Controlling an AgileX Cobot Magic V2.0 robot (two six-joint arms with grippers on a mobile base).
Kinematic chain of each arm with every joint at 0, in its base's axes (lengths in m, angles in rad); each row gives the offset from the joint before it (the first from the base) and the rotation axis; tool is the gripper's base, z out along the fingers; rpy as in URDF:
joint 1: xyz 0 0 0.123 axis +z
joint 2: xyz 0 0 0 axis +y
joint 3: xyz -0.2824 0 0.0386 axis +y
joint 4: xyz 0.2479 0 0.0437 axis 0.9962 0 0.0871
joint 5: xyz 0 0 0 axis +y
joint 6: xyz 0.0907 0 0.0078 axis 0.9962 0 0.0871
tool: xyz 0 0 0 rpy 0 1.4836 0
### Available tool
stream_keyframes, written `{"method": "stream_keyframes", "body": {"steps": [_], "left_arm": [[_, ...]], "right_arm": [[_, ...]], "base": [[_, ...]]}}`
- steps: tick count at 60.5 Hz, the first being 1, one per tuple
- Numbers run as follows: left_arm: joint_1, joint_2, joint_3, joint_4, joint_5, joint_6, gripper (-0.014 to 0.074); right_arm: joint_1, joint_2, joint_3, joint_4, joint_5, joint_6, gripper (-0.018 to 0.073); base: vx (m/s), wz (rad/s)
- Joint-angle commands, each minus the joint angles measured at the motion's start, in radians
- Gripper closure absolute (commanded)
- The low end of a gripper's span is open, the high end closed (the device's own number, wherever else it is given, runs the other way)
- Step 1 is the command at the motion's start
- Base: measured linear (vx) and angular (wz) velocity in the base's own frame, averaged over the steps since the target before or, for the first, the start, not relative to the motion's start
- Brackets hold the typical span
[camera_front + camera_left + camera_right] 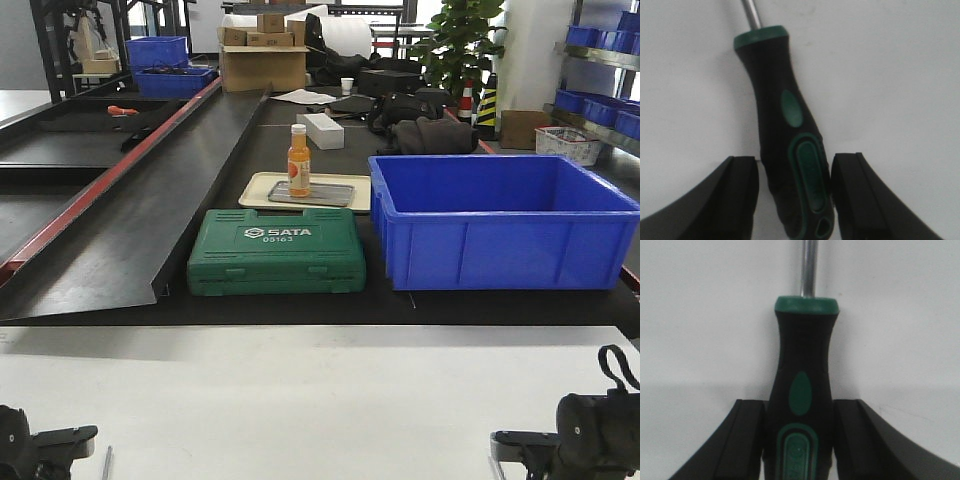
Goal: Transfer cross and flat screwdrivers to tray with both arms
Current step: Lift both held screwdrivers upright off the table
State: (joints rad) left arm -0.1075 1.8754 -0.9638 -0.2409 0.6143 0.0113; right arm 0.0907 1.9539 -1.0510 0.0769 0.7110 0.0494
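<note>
Loosely, left screwdriver [768, 75] between left gripper [794, 167] fingers; right gripper [799, 407] pinches right screwdriver [805, 340].

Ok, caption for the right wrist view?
Right claw gripping a black-and-green screwdriver by its handle on the white table.

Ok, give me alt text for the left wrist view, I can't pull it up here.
A black-and-green screwdriver lies slightly tilted on a white surface, its handle end between the left gripper's two black fingers. A sliver of surface shows beside one finger; the metal shaft runs off the top edge.
</note>
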Motion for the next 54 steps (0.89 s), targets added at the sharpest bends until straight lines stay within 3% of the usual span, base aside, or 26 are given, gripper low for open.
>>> {"method": "stream_keyframes", "body": {"steps": [1, 12, 30, 54], "left_arm": [[-0.005, -0.028, -0.023, 0.045, -0.017, -0.085, 0.0146], [-0.005, -0.024, -0.023, 0.081, -0.046, -0.141, 0.0146], [-0.003, -0.022, -0.023, 0.091, -0.101, -0.137, 0.0146], [-0.002, 0.022, -0.023, 0.241, -0.136, -0.136, 0.0146]], "right_arm": [[-0.002, -0.024, -0.013, 0.012, -0.008, -0.009, 0.0567], [-0.002, -0.024, -0.013, 0.012, -0.01, -0.012, 0.0567], [-0.002, -0.024, -0.013, 0.016, -0.006, -0.023, 0.0567], [-0.002, -0.024, -0.013, 0.016, 0.008, -0.027, 0.0567]], "base": [[0.0, 0.0], [0.0, 0.0], [0.0, 0.0], [0.0, 0.0]]}}
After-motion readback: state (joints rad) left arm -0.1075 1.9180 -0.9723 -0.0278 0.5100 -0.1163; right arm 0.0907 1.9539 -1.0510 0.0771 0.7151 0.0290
